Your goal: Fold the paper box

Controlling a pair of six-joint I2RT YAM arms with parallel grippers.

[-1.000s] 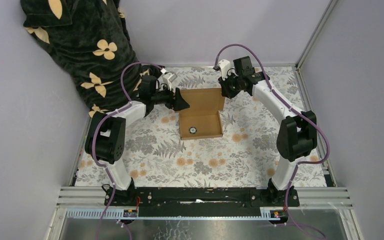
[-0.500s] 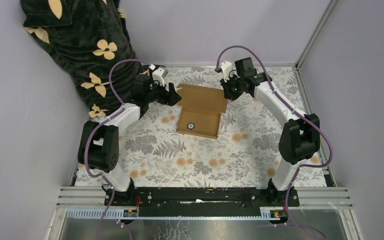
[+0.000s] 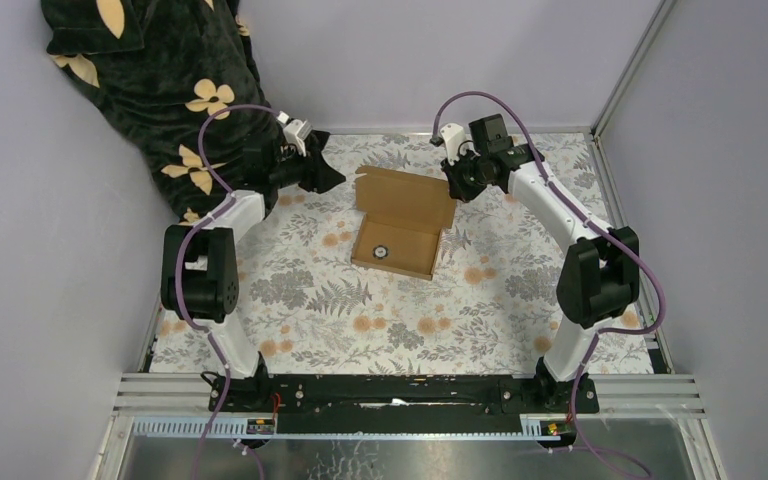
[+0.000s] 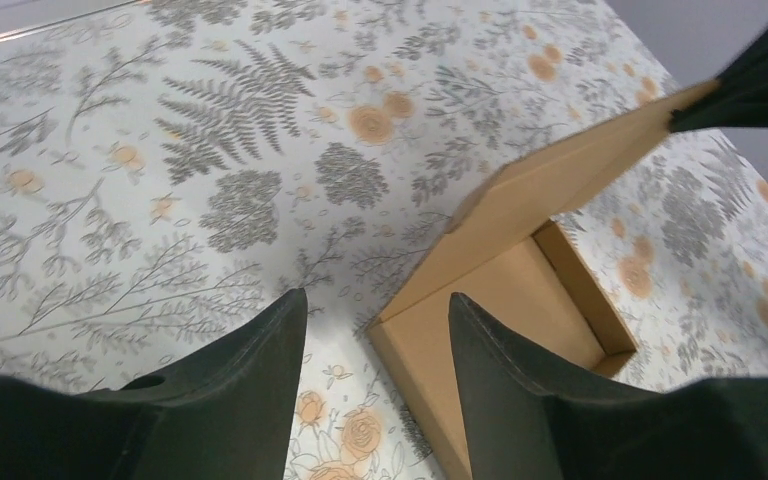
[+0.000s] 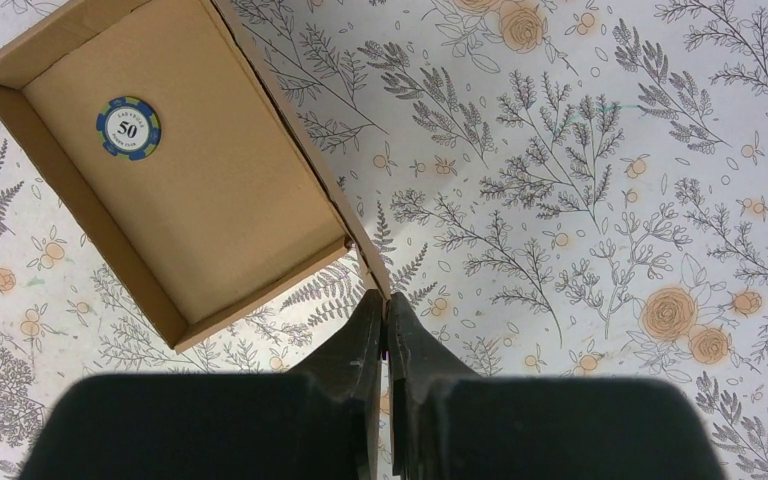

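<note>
While my right tool [image 5: 387,300] pinches the paper box [image 3: 397,245] by its lid's two-o'clock corner to prop it open mid-tabletop [image 3: 310,300], my left tool [image 4: 376,300] hovers empty, jaws parted, at ten o'clock, clear for folding.

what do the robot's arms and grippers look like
The left arm and right arm both have white links with bulky black joints, and a purple cable loops along each. The left gripper and right gripper have matte black, wedge-shaped fingers that taper to the tips. No markings show.
</note>
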